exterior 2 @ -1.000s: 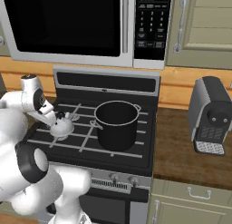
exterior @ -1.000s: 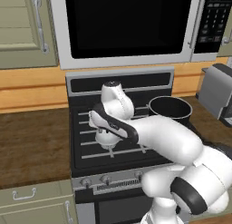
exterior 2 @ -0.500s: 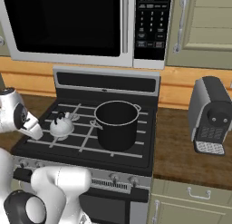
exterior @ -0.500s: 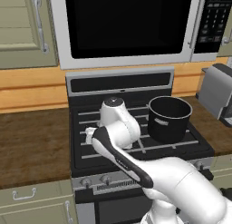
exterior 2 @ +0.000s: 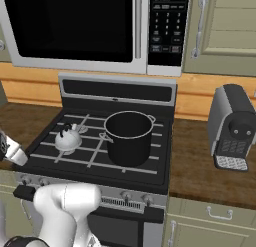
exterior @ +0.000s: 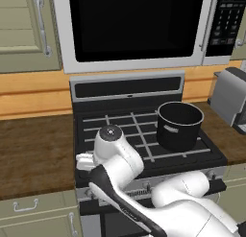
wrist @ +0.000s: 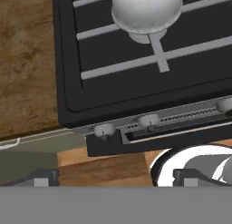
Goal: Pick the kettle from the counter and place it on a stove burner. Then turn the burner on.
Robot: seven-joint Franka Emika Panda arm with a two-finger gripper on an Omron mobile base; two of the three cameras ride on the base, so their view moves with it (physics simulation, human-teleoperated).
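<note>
Your gripper (wrist: 113, 177) hung with its jaws spread wide and nothing between them, over the stove's front edge (wrist: 149, 112). Just below its fingertips sat 3 knobs (wrist: 103, 129) on the control panel. Beyond them lay open grate bars, then the kettle (wrist: 146, 10) resting on the stove burner (wrist: 144, 36), with bare counter (wrist: 25, 60) alongside.
</note>
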